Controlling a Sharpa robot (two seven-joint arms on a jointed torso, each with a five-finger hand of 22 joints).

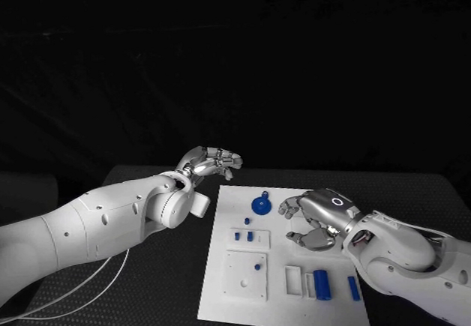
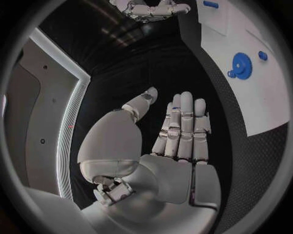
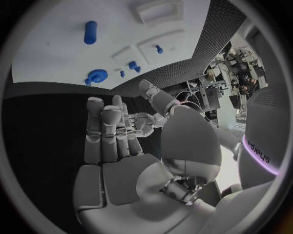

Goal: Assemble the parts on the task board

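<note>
The white task board (image 1: pixel 226 303) lies in the middle of the black table. A blue gear (image 1: pixel 262 205) sits near its far edge, with two small blue pegs (image 1: pixel 243 237) closer in. A blue cylinder (image 1: pixel 323 283) and a blue bar (image 1: pixel 354 288) lie toward the near right. My right hand (image 1: pixel 315 217) hovers over the board just right of the gear, fingers partly curled and empty (image 3: pixel 116 141). My left hand (image 1: pixel 208 162) is raised beyond the board's far left corner, fingers partly bent, holding nothing (image 2: pixel 180 126). The left wrist view shows the gear (image 2: pixel 240 65).
Raised white blocks and a square plate (image 1: pixel 247 271) stand on the board. A white cable (image 1: pixel 82 294) loops on the table at the left. The right wrist view shows the cylinder (image 3: pixel 90 31), the gear (image 3: pixel 96 76) and small pegs (image 3: pixel 132 65).
</note>
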